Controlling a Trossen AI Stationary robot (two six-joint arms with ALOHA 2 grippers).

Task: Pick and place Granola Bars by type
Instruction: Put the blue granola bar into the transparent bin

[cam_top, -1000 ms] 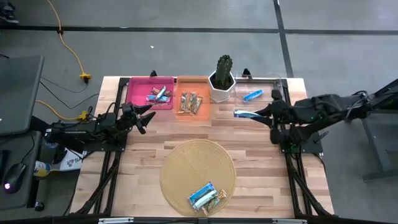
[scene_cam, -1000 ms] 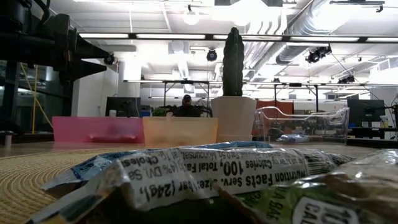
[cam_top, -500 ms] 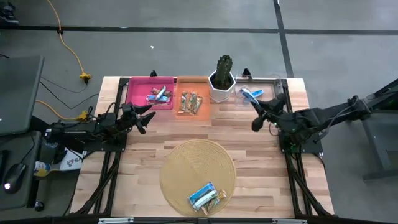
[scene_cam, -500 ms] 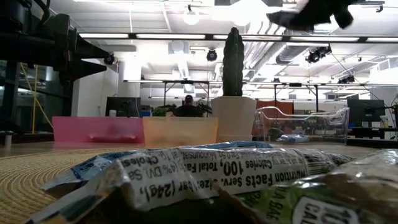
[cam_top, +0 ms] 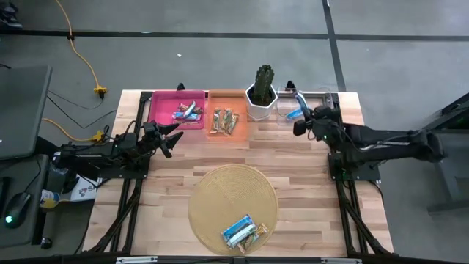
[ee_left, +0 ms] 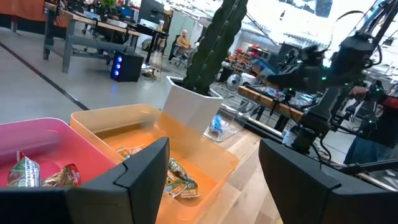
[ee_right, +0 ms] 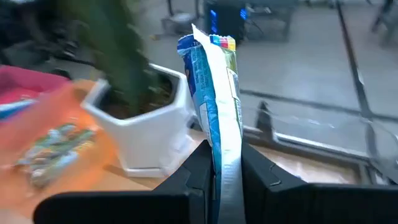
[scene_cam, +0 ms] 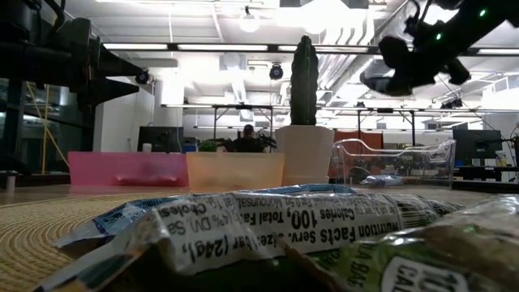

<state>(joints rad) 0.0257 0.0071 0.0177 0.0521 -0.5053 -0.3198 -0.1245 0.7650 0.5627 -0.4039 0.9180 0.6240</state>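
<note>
From my station, the wooden surface [cam_top: 293, 176] carried the three bins along its far edge: a pink bin [cam_top: 177, 108], an orange bin [cam_top: 228, 121] and a clear bin [cam_top: 311, 105] past the cactus [cam_top: 262, 92] in its white pot. Nearer me lay the round woven mat [cam_top: 233, 202], with a few Granola Bars [cam_top: 242, 232] not yet sorted on it.

The change I saw was in the right arm. A second earlier it had reached high over the surface with a blue-and-white bar held out flat; half a second earlier it had come down toward the cactus; at this moment its right pincer [cam_top: 299, 117] hung over the clear bin, beside the pot. The pincer was clenched on the blue-and-white bar [ee_right: 217, 106], which stood on edge between the fingers in the right wrist view. The bar was carried above the clear bin, not yet in it. A blue wrapper already lay in that bin.

I judged this as the delivery step for the blue-and-white type: the carry was nearly done, and a release over the bin was what remained.

The left pincer [cam_top: 165, 138] waited near the pink bin, its fingers spread wide and holding nothing, unmoved across that second.
</note>
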